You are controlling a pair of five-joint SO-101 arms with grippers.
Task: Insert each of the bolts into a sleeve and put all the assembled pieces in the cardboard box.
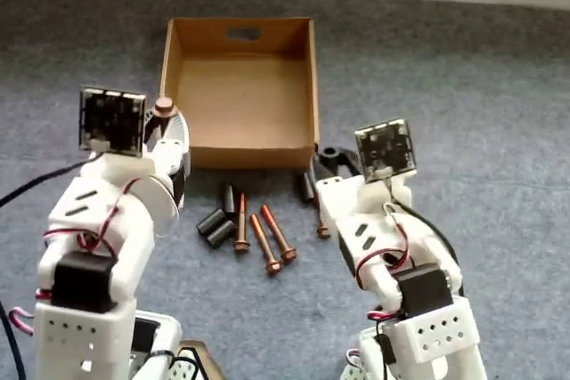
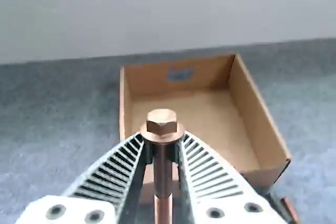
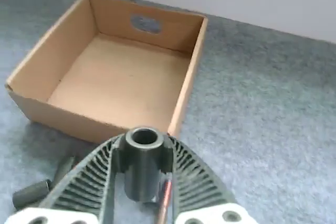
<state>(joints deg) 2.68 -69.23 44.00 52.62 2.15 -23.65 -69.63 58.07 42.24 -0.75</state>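
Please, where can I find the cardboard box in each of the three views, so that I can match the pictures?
High view: the cardboard box lies at the top centre, open side up.
Left wrist view: it lies beyond the bolt held in the left gripper.
Right wrist view: it lies beyond the sleeve held in the right gripper.
Shared landmark: the hand hole in the box's far wall.

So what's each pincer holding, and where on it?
Left pincer: copper bolt, clamped on the shank just under the head. Right pincer: dark sleeve, gripped across its body near the open end.
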